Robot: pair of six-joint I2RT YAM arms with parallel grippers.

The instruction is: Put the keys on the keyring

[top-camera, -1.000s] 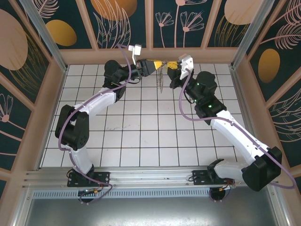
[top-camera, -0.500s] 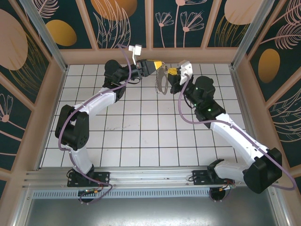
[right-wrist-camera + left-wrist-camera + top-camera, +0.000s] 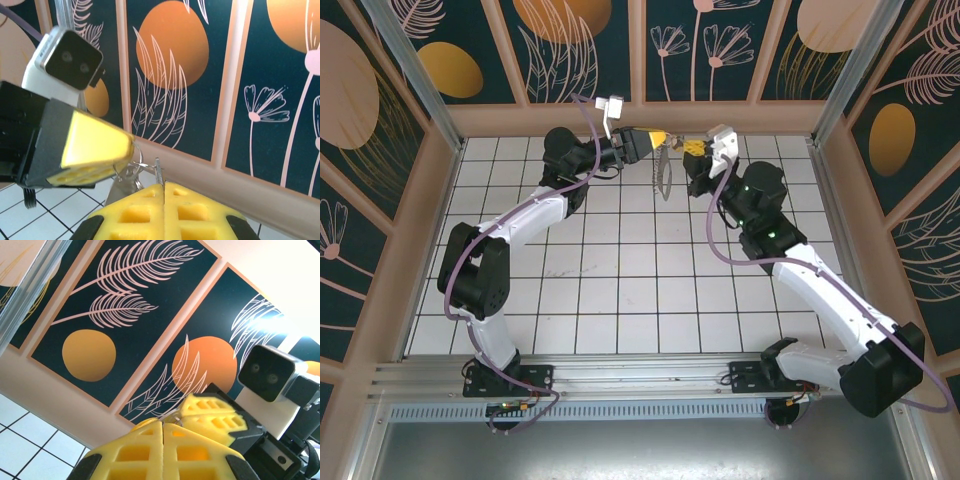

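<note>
Above the far table tiles (image 3: 620,290), the keyring (image 3: 663,172) is held hanging from the clamped left gripper (image 3: 658,137) and the key (image 3: 158,172) is pinched in the closed right gripper (image 3: 691,147) just beside it, seemingly not yet threaded.

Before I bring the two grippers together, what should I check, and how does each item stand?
1. Left gripper shut on the keyring: ok, the loop hangs from its fingertips.
2. Right gripper shut: ok.
3. Key in right gripper: cannot tell; a thin metal piece sticks up between its fingers.
4. Key threaded on keyring: cannot tell.
5. Gripper tips close but not touching: ok.
</note>
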